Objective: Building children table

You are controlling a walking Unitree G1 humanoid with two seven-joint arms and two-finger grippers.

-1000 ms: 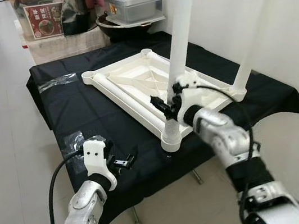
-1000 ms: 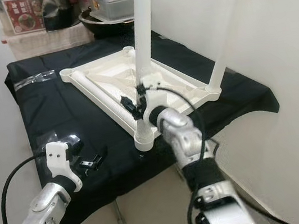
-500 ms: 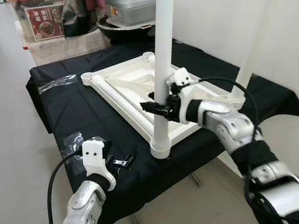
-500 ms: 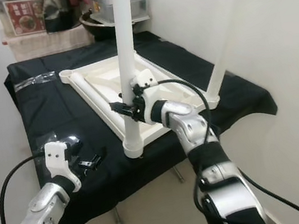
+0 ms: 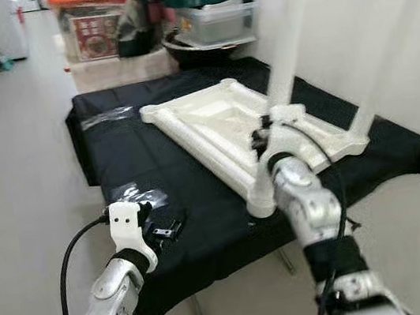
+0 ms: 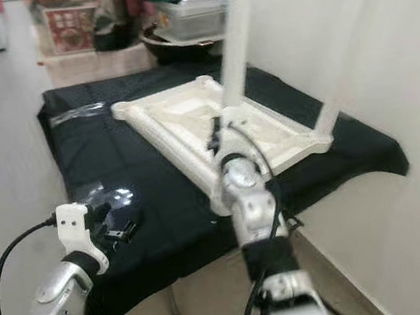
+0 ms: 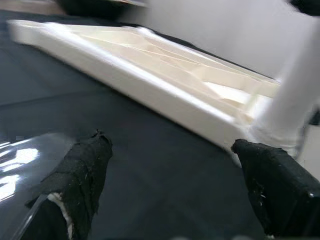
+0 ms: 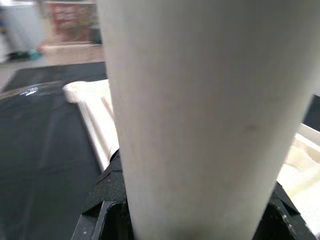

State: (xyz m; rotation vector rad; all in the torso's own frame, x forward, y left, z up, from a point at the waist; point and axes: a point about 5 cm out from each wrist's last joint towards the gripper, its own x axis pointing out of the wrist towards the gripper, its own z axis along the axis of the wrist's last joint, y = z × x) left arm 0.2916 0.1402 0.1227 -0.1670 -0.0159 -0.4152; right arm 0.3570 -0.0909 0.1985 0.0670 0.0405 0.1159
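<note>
left gripper (image 7: 170, 200) spread, low over black tablecloth (image 5: 205, 230) | right gripper (image 5: 264, 137) pinching white plastic table leg (image 5: 283, 66) standing in near corner socket | upside-down white plastic tabletop (image 5: 228, 122) on cloth | second white leg (image 5: 393, 48) upright at wall-side corner

Bright, even light; slight motion blur

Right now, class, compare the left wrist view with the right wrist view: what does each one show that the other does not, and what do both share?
Left wrist view alone: the left claw open and empty above the black tablecloth, with shiny clear plastic wrap beside one finger.

Right wrist view alone: the right claw shut on the white round plastic table leg, and cluttered storage far behind.

Both: the upturned white plastic tabletop on that cloth, with the leg standing at its corner.
</note>
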